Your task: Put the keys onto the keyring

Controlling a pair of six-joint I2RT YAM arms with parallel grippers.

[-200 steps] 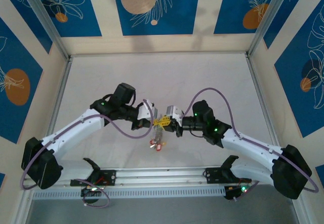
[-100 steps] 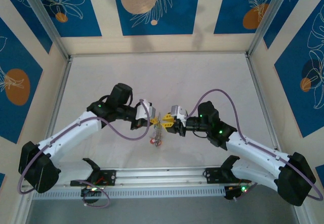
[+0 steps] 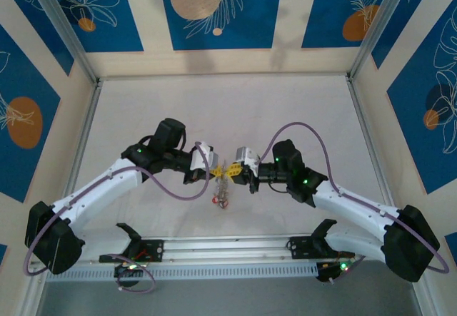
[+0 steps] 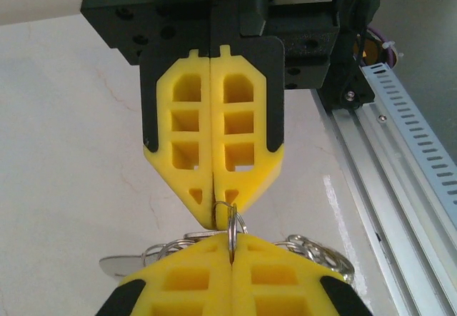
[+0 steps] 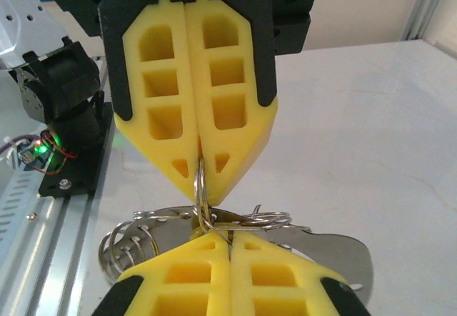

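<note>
Grey keyring (image 5: 201, 203) pinched between clenched left hand (image 4: 232, 239) and clenched right hand (image 5: 214, 236), tip-to-tip; keys (image 3: 221, 200) dangling beneath.

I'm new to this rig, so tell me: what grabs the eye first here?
The yellow left tool and right tool meet tip to tip above mid-table, both shut on a thin metal ring. A bunch of tagged keys hangs just below them.

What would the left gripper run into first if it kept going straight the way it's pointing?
The left gripper would meet the right gripper almost at once: they point tip to tip, both shut on the keyring between them.
</note>
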